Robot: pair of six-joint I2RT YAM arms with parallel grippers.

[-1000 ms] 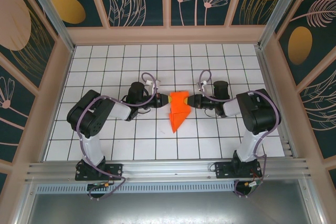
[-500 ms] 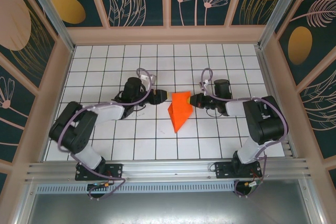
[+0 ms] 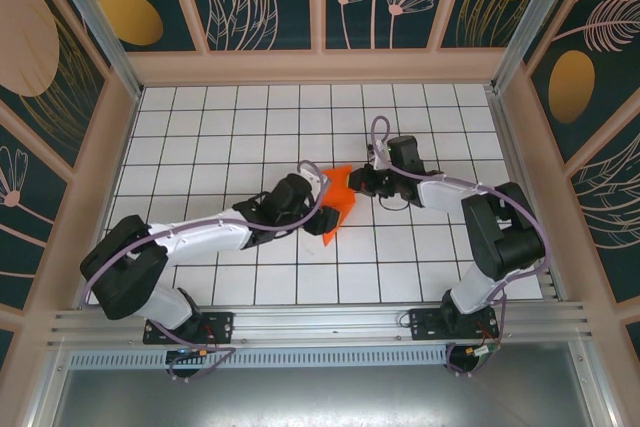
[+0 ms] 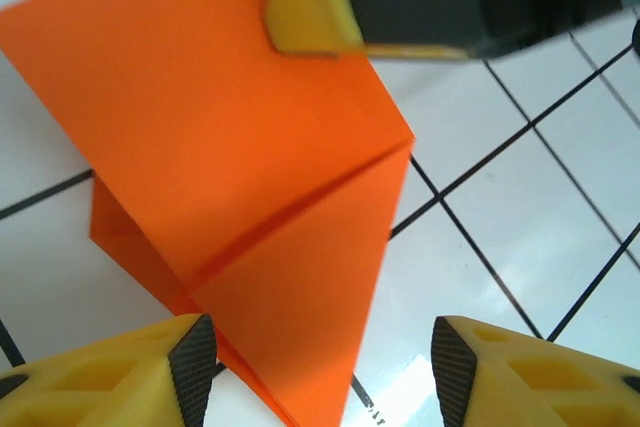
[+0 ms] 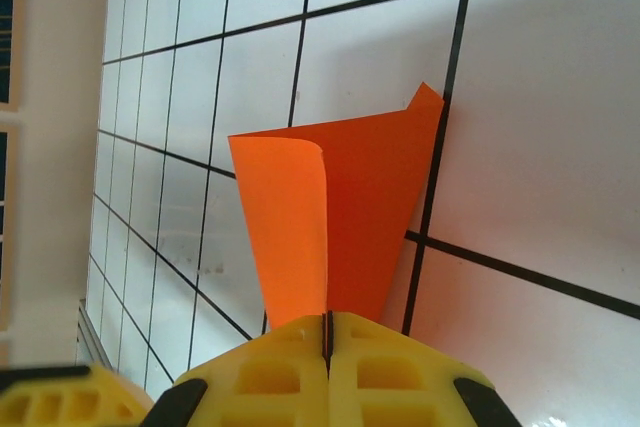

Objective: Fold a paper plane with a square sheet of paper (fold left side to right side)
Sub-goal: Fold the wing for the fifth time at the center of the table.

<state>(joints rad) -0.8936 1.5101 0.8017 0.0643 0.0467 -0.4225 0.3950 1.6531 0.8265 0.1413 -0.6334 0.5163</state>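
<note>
From the overhead camera, I see the folded orange sheet of paper (image 3: 340, 205) held up near the middle of the white grid table (image 3: 200, 127), its narrow point towards the arm bases. My left gripper (image 3: 322, 194) reaches in at the paper's left edge. The right gripper (image 3: 357, 183) meets its far right corner.

On the left wrist camera, the sheet (image 4: 260, 167) is held up over the tiles and shows a diagonal crease with one layer over another. The left gripper (image 4: 318, 362) has its jaws spread wide. The paper's lower point sits between its yellow fingers (image 4: 150, 367), overlapping the left one, though I can't tell whether it touches. One yellow fingertip (image 4: 310, 12) of the right gripper sits on the paper's upper edge.

On the right wrist camera, the right gripper (image 5: 327, 332) is pressed together, pinching the sheet (image 5: 360, 177) by its near edge (the jaw line is a thin slit). The paper's left flap curls up off the table.
</note>
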